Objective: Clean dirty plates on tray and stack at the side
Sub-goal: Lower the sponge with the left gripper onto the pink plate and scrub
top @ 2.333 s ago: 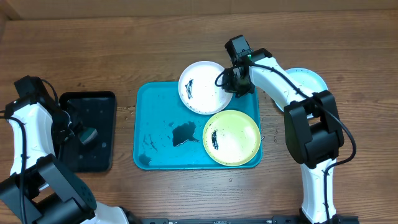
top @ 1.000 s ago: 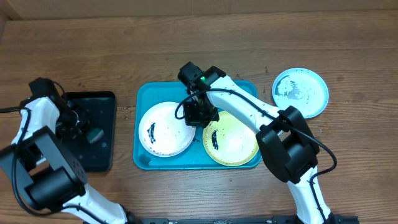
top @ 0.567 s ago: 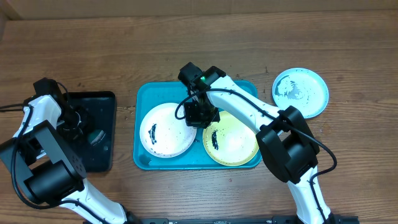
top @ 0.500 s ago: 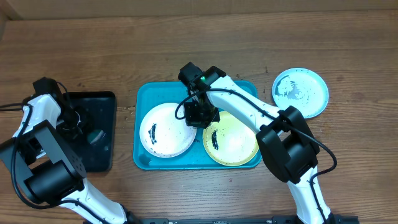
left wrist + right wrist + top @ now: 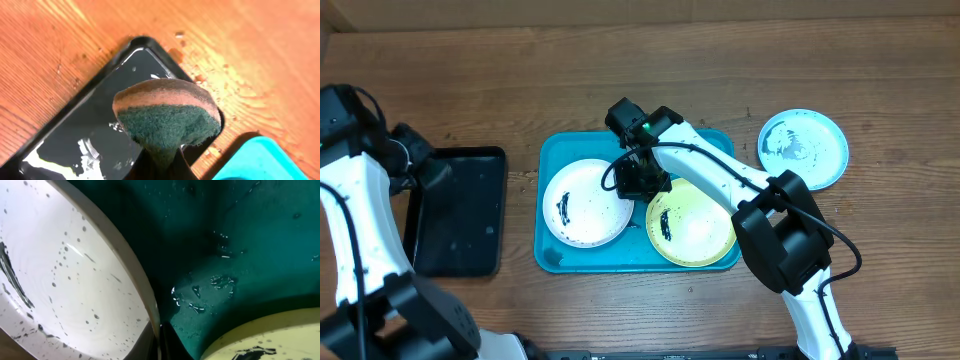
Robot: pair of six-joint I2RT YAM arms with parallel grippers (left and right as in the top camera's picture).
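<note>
The white plate (image 5: 585,203), with dark smears, lies on the left half of the turquoise tray (image 5: 570,150). My right gripper (image 5: 638,181) is shut on its right rim, and the wrist view shows the rim pinched between the fingers (image 5: 159,341). The yellow-green plate (image 5: 692,222), also smeared, sits in the tray's right half. The light blue plate (image 5: 803,148) lies on the table to the right, off the tray. My left gripper (image 5: 432,172) is shut on a green and brown sponge (image 5: 167,117) above the top end of the black tray (image 5: 460,215).
The black tray (image 5: 75,135) holds a film of water and pale suds. Water drops dot the wood between it and the turquoise tray's corner (image 5: 255,160). The tray floor (image 5: 235,240) is wet.
My left gripper has lifted the sponge out of the black tray and the arm has swung up and to the left. Before that, my right gripper dragged the white plate from the tray's top to its left half, and it holds there.
</note>
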